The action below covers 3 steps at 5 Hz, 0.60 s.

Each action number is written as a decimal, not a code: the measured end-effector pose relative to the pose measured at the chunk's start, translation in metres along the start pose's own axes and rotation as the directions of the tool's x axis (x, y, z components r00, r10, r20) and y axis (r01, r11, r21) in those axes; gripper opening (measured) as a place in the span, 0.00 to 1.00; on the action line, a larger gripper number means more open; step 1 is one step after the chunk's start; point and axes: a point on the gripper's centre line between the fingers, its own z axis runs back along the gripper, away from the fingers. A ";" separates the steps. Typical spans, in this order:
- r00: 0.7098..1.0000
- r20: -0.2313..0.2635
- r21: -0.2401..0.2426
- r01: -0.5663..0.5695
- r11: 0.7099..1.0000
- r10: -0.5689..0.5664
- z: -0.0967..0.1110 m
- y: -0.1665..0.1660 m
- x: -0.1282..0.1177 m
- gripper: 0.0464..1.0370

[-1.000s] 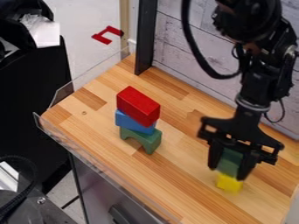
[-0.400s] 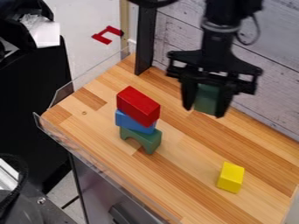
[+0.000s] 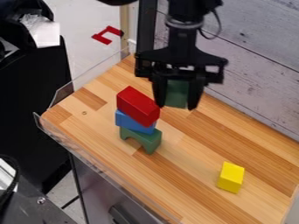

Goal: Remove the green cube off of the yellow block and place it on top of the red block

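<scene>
Striped wooden tabletop (image 3: 192,153): black two-finger gripper (image 3: 177,99) directed downward, pinching green cube (image 3: 177,93) above surface, near red rectangular block (image 3: 138,106) atop blue block (image 3: 134,121); yellow block (image 3: 231,177) well apart.

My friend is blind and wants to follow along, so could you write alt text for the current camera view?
A black two-finger robot gripper holds a green cube above a wooden tabletop, beside a stack of a red block on a blue block on a green arch-shaped block. A yellow block stands apart.
</scene>
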 end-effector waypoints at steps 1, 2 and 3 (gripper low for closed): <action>0.976 -0.026 -0.014 -0.218 0.976 0.218 0.002 0.022 0.013 0.51; 0.933 -0.044 -0.050 -0.358 0.932 0.356 0.001 0.035 0.022 0.51; 0.876 -0.086 -0.044 -0.479 0.877 0.475 -0.006 0.042 0.027 0.51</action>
